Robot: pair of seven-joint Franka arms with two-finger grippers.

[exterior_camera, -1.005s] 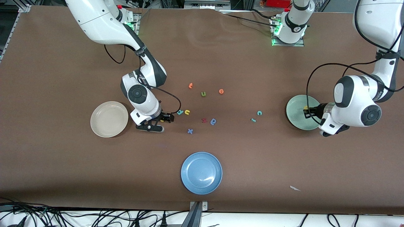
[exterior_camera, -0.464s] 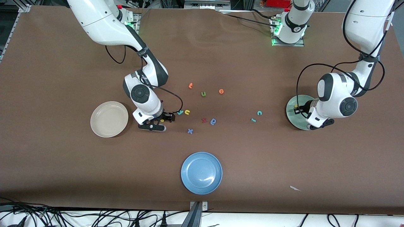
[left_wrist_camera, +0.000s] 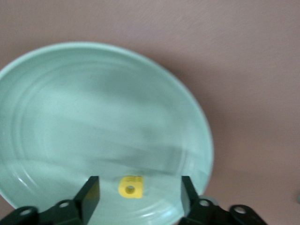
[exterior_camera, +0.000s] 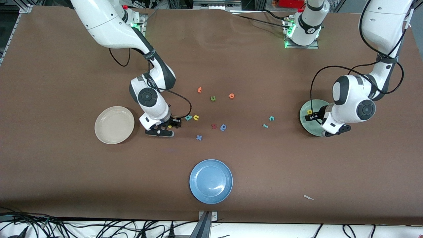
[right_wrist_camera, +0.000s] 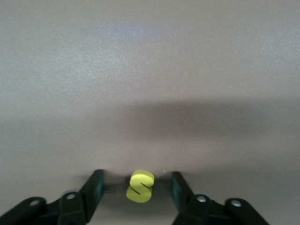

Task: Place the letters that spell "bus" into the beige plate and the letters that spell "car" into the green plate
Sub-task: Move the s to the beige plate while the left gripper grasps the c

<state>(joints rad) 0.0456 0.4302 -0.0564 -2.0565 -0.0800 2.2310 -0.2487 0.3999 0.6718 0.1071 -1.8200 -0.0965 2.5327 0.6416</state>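
The yellow a (left_wrist_camera: 130, 187) lies loose in the green plate (left_wrist_camera: 93, 117), between the fingers of my open left gripper (left_wrist_camera: 138, 188), which hangs low over the plate (exterior_camera: 304, 116). My right gripper (right_wrist_camera: 136, 183) is down on the table beside the beige plate (exterior_camera: 99, 127). It stands open around the yellow s (right_wrist_camera: 140, 186), with a gap on each side. The teal b (exterior_camera: 188, 117) and yellow u (exterior_camera: 196, 117) lie just beside that gripper (exterior_camera: 170, 125). The teal c (exterior_camera: 271, 118) and teal r (exterior_camera: 265, 125) lie on the table near the green plate.
A blue plate (exterior_camera: 211, 181) sits nearest the front camera. In mid-table lie two orange letters (exterior_camera: 199, 89) (exterior_camera: 231, 96), an olive u (exterior_camera: 213, 98), a red letter (exterior_camera: 213, 126), a blue round letter (exterior_camera: 223, 127) and a blue x (exterior_camera: 199, 137).
My left gripper has opened and let the yellow a go into the green plate, after shifting over it. My right gripper's fingers have drawn closer around the yellow s.
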